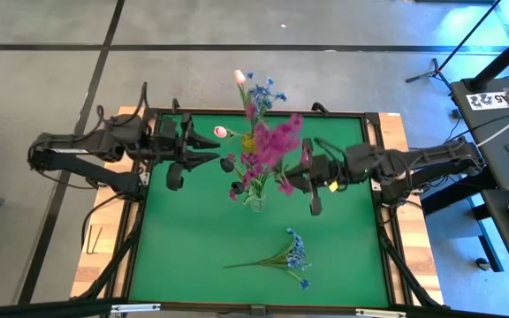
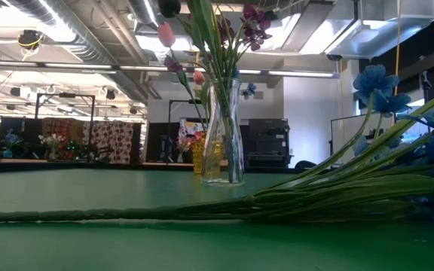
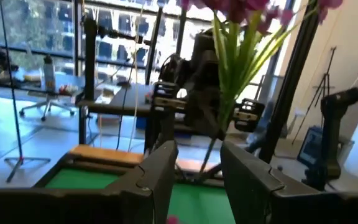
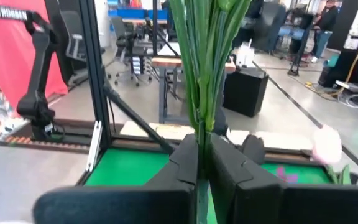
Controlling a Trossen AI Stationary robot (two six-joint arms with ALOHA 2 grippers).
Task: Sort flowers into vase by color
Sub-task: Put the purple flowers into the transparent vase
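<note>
Gripping magenta stems (image 4: 205, 74), right gripper (image 4: 202, 168) level

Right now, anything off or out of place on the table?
One blue flower spray lies flat on the green mat, apart from the glass vase, not yet sorted. The vase stands upright, crowded with magenta flowers. The right tool is shut on green stems. Nothing spilled or broken.
</note>
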